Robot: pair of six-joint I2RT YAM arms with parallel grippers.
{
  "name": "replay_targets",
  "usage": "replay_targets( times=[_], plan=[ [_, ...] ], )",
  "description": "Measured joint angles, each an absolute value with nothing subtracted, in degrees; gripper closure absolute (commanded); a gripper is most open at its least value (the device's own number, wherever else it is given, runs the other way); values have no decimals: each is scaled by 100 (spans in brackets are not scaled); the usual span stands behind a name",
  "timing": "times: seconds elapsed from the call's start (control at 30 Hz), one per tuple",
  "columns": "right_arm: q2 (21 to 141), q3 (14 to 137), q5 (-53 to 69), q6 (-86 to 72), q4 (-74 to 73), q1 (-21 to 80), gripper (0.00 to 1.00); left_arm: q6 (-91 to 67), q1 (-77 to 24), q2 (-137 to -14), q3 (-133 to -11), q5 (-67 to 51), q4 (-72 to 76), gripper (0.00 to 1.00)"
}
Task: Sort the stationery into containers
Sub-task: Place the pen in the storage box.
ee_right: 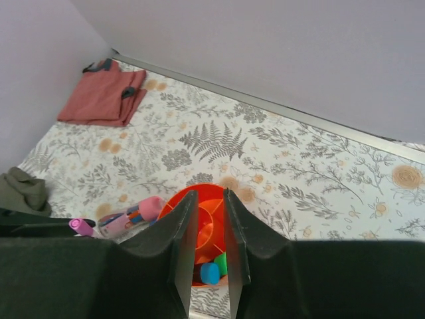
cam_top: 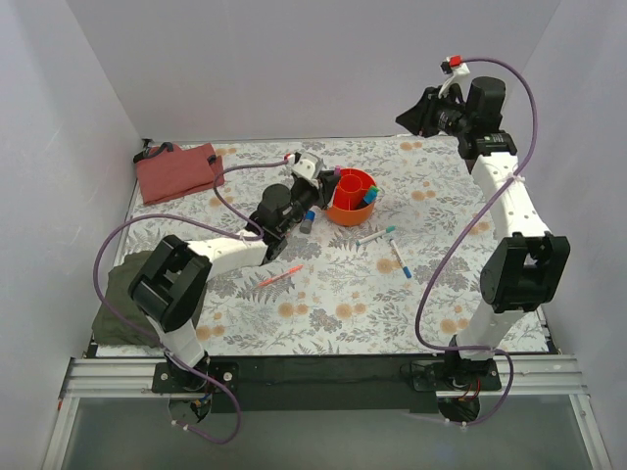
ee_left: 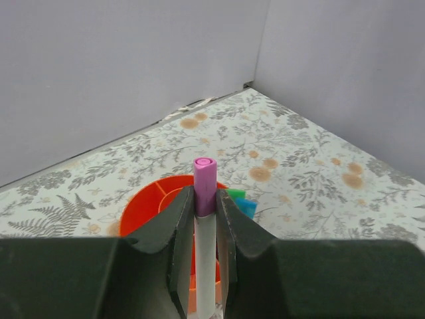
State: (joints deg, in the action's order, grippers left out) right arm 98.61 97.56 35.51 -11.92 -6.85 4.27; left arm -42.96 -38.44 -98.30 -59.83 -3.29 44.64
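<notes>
Left fingers [ee_left: 180,222] pinching a purple-capped white felt-tip [ee_left: 205,183] at the left edge of the orange cup [cam_top: 345,212].
Right fingers [ee_right: 187,226] slightly spread, empty, raised high at far right. Blue and green caps poke from the cup. Teal-capped felt-tip [cam_top: 376,236], blue-capped felt-tip [cam_top: 401,260], orange-red pen [cam_top: 281,276] loose on desk [cam_top: 441,294].
</notes>
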Motion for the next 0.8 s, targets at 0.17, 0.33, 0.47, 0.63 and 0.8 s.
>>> replay_targets(
  times=[0.17, 0.33, 0.47, 0.63, 0.8],
  plan=[
    [10154, 9756, 3371, -945, -825, 427, 69, -3826, -3844, -10221, -5317, -5, 6016, 100],
    [10396, 9756, 3330, -858, -991, 491, 69, -3524, -3841, -10978, -5358, 252, 7057, 100],
    [10571, 9769, 3299, -834, -1057, 491, 69, -3459, -3837, -11441, -5568, 410, 7321, 100],
    [10709, 9776, 3267, -770, -1122, 491, 69, -3389, -3817, -11854, -5946, 508, 7424, 100],
    [10711, 9776, 3247, -735, -1194, 491, 69, -3361, -3756, -11933, -6226, 517, 7456, 100]
  ],
)
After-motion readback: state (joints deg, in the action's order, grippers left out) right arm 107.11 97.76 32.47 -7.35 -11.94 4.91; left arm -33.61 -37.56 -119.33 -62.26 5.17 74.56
